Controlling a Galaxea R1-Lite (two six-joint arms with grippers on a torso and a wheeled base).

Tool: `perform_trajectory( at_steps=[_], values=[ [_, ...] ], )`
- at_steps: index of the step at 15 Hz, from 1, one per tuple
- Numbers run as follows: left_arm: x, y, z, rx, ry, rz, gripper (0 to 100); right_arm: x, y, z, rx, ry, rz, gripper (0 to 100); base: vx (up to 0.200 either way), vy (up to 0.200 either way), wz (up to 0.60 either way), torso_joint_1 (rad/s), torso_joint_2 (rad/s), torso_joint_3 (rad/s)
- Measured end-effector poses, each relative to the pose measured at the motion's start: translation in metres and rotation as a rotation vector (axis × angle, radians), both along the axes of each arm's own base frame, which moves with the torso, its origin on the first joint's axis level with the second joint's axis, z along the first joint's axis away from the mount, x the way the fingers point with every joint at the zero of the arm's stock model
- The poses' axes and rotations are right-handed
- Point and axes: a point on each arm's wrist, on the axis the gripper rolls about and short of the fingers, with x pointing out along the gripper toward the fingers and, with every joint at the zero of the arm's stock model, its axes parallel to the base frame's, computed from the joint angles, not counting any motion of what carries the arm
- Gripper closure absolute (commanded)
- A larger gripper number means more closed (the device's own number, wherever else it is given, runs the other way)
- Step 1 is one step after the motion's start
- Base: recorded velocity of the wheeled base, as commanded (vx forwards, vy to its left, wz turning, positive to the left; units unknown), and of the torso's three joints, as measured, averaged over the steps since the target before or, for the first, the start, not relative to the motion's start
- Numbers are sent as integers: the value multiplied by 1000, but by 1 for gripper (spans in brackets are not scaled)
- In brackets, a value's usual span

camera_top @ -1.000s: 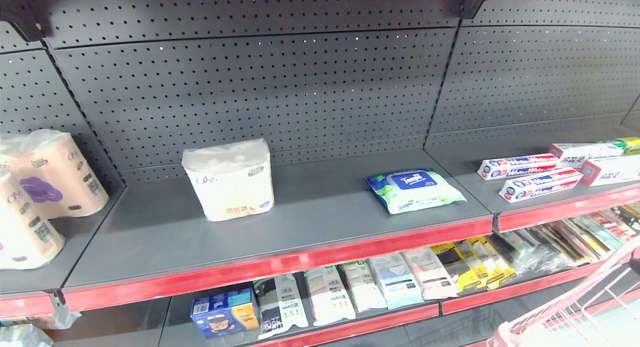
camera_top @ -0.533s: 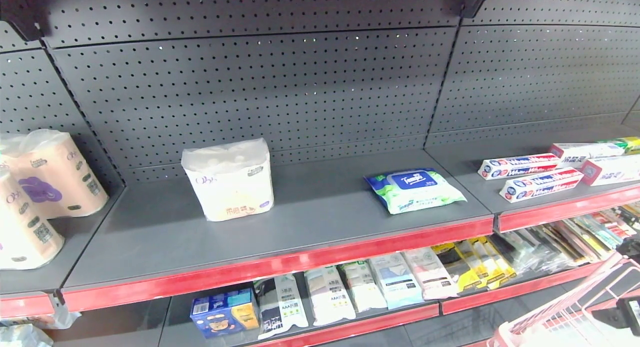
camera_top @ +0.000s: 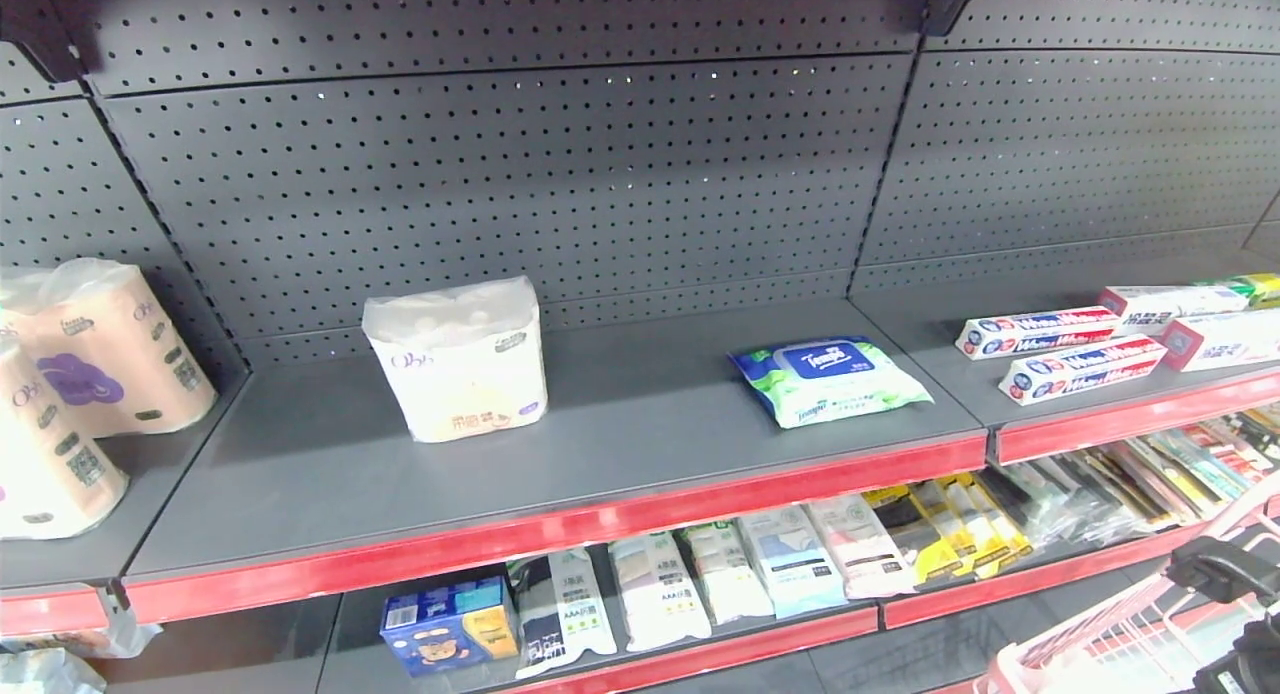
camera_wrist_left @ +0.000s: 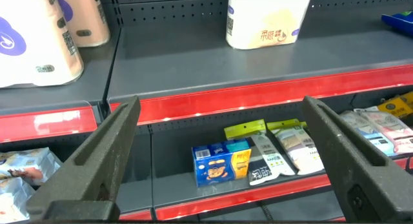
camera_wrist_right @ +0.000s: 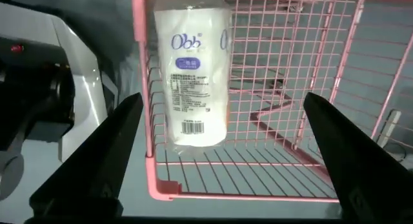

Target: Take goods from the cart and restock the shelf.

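Compared with a second ago, more of the right arm [camera_top: 1218,566] is seen over the pink cart [camera_top: 1110,639], and its dark parts are shifted since half a second ago. The goods on the shelf [camera_top: 560,444] are unmoved.

A white roll pack [camera_wrist_right: 192,75] is kept in the cart, against the wire wall near a corner. It is found beyond the tips of the right gripper [camera_wrist_right: 222,101], within the gap between the fingers, nearer one finger than the other and touched by neither. These fingers are spread wide apart and nothing is held.

The left gripper [camera_wrist_left: 221,104] is likewise seen with its fingers wide apart and empty, pointed at the shelf's red front edge. Between and beyond its fingers a blue box [camera_wrist_left: 221,164] and packets [camera_wrist_left: 284,150] are seen on the lower level. Past the fingertips, higher up, a tissue pack [camera_wrist_left: 266,17] is set on the shelf. Farther along the shelf a wipes packet [camera_top: 828,379] and toothpaste boxes [camera_top: 1080,359] are laid, and paper rolls [camera_top: 100,349] are stacked at the other end.
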Motion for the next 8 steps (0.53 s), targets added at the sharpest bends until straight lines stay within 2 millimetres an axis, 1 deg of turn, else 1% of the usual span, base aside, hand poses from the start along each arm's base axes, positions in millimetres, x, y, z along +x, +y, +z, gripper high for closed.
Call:
perform_trajectory(
  at_steps=[4, 6, 8],
  values=[
    [0, 0, 0, 0, 0, 0, 0, 9, 14, -10, 32, 47, 74, 0, 0, 0, 0, 0, 0, 0],
    [0, 0, 0, 0, 0, 0, 0, 9, 14, -15, 38, 70, 79, 0, 0, 0, 0, 0, 0, 0],
    [0, 0, 0, 0, 0, 0, 0, 6, 10, -19, 31, 101, 49, 0, 0, 0, 0, 0, 0, 0]
  ],
)
